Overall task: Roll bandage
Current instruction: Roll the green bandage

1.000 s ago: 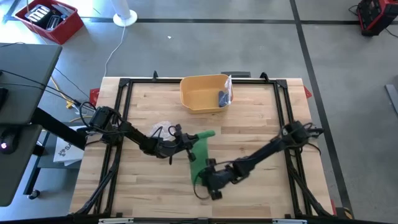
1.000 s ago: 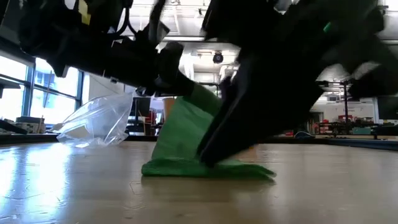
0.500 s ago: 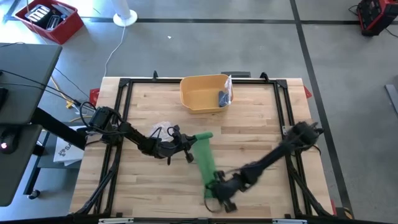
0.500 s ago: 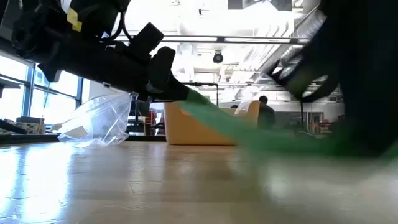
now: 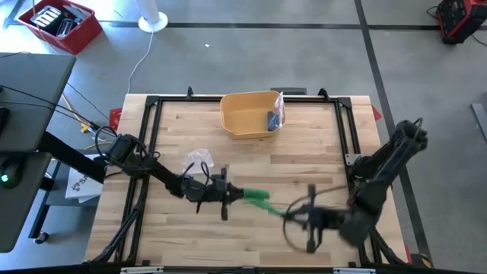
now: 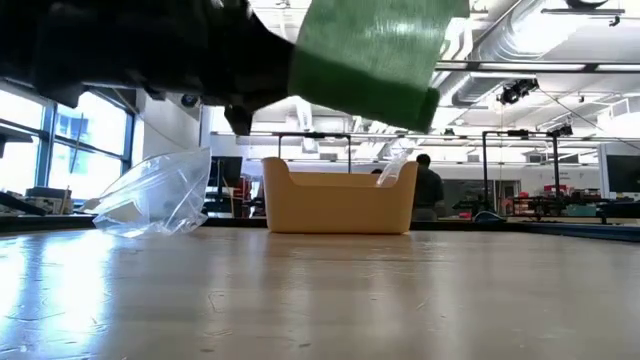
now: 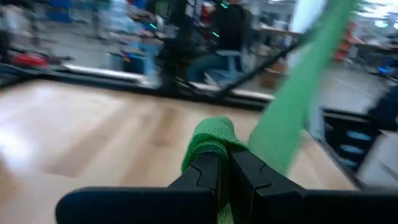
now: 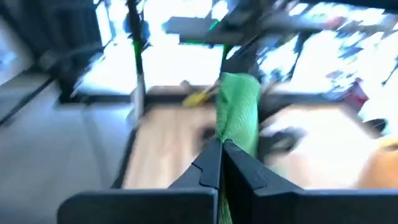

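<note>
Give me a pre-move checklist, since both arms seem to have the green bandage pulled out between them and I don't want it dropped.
1. Left gripper shut on one end of the green bandage: ok.
2. Right gripper shut on the other end: ok, green cloth shows between its fingers.
3. Bandage off the table: ok, the low view shows it hanging above the wood.
4. Strip free of twists: cannot tell, the span toward the right gripper is blurred.
5. Yellow bin and clear plastic bag away from the strip: ok, both lie farther back.
6. Any roll started: not ok, only a small bunch sits at the left fingers.
</note>
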